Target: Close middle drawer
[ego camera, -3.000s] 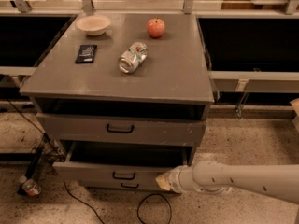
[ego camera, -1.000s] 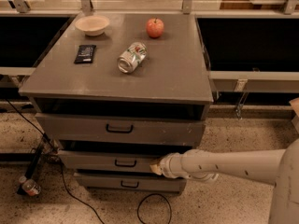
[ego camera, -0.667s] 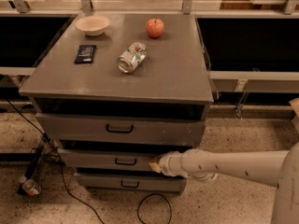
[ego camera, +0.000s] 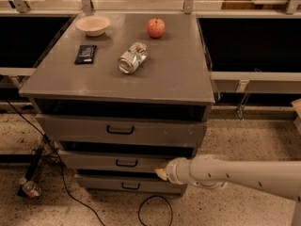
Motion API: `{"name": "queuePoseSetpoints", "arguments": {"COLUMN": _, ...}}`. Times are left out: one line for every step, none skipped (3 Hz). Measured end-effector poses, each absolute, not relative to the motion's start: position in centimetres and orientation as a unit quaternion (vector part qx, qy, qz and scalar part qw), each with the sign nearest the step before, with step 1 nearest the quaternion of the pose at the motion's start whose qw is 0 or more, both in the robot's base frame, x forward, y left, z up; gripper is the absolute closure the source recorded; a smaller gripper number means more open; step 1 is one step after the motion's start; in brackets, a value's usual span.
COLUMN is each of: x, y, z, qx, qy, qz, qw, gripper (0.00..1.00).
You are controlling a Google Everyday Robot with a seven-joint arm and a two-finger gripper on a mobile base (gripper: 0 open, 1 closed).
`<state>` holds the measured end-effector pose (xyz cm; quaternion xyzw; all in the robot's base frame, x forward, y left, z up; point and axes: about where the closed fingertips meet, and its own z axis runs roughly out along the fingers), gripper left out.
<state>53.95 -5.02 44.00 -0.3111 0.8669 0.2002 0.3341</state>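
The middle drawer (ego camera: 94, 160) is a low grey front with a small black bar handle (ego camera: 126, 163), between the taller top drawer (ego camera: 155, 133) and the bottom drawer (ego camera: 103, 182). Its front sits close under the top drawer, with a dark gap above it. My gripper (ego camera: 162, 173) is at the right end of the middle drawer's front, touching or almost touching it. My white arm (ego camera: 235, 175) reaches in from the right.
On the cabinet top (ego camera: 178, 74) lie a bowl (ego camera: 92, 25), an apple (ego camera: 155, 28), a tipped can (ego camera: 133, 57) and a black packet (ego camera: 86, 53). Cables (ego camera: 155, 211) and a small can (ego camera: 31, 189) lie on the speckled floor. Dark bins flank the cabinet.
Three seconds ago the middle drawer stood far out; it has slid inward with my gripper against its front. Over the last second only my arm has moved a little.
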Motion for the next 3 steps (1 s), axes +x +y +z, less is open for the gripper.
{"name": "queuePoseSetpoints", "arguments": {"x": 50.3, "y": -8.5, "z": 44.5, "qx": -0.278, "qy": 0.880, "qz": 0.192, "qw": 0.333, "gripper": 1.00}}
{"name": "queuePoseSetpoints", "arguments": {"x": 44.9, "y": -13.2, "z": 44.7, "qx": -0.219, "qy": 0.899, "qz": 0.179, "qw": 0.334, "gripper": 1.00}}
{"name": "queuePoseSetpoints", "arguments": {"x": 38.6, "y": -19.7, "z": 45.6, "qx": -0.130, "qy": 0.919, "qz": 0.150, "qw": 0.341, "gripper": 0.97}}
